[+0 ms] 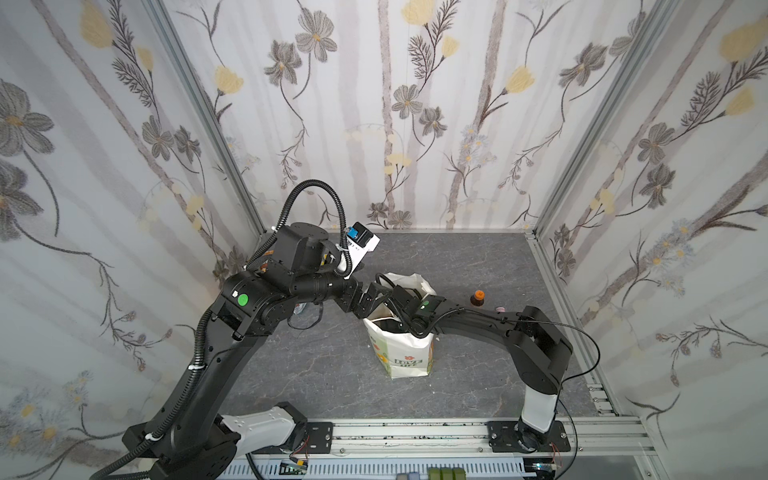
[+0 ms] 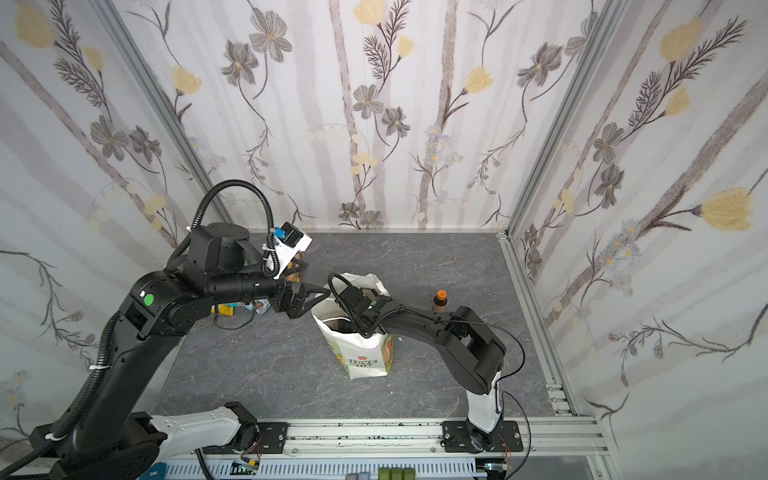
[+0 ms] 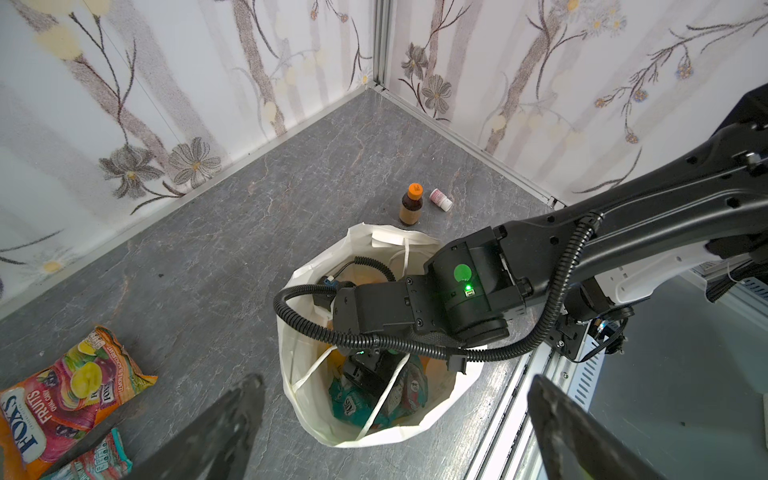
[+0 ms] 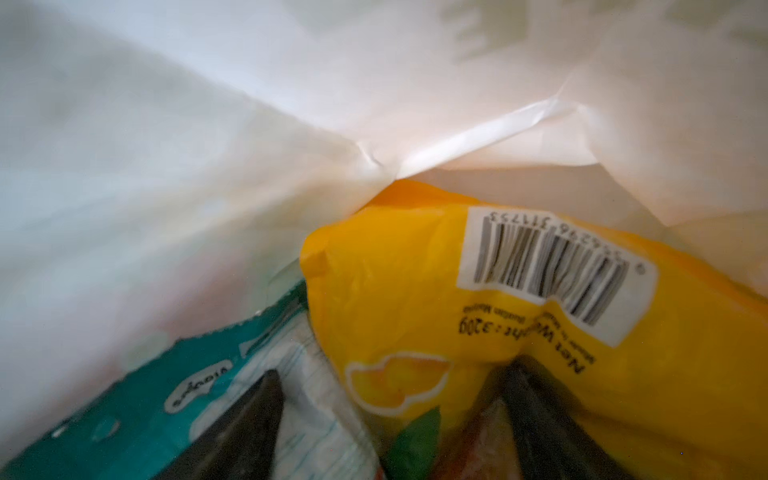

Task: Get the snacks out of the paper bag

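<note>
The paper bag stands upright mid-counter. Snacks lie inside it, with the right claw down among them. Other packets lie on the counter left of the bag. The left claw is open in the air, well above the bag's rim. A bottle stands to the bag's far right, and a small container sits just right of the bottle.

Both arms were matte black. The left arm had a white lowest link, a round green sticker on one joint, and a ribbed black conduit bound on with white zip ties. Its white camera bracket carried a blue connector. The left gripper ended in two dark, tapering fingers. The right arm wore a green dot and a lit green LED beside it.
</note>
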Controlling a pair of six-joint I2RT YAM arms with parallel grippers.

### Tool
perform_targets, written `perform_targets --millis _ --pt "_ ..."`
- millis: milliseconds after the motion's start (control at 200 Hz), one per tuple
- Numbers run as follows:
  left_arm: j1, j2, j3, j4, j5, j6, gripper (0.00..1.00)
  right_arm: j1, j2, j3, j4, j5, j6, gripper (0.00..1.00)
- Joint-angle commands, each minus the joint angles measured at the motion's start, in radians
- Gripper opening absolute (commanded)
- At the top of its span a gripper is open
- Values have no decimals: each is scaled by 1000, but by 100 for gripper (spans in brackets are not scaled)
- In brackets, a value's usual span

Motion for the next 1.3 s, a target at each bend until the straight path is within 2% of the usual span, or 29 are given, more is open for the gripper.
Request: perform_targets --millis 0,95,260,335,400,665,1099,1299 --pt "0 -5 -1 18 -14 17 100 5 37 -24 -13 -48 -11 72" --pt "0 -5 0 17 -18 30 100 4 25 -26 -12 -53 -16 57" --pt "0 2 0 15 -17 45 100 4 -20 -20 -23 -36 -26 25" --pt "0 4 -1 15 -15 49 100 4 -36 -15 -34 -33 -26 14" --pt "0 6 -2 15 -15 55 100 3 -51 -9 -41 -33 -24 9" --pt "-1 3 -16 15 -14 65 100 -4 -100 25 -74 -30 -24 2" --pt "0 -18 -73 34 -15 51 100 -15 -157 90 -112 -27 -13 2" --pt "23 -52 -220 155 -44 -66 100 -15 -148 104 -121 -36 -8 2"
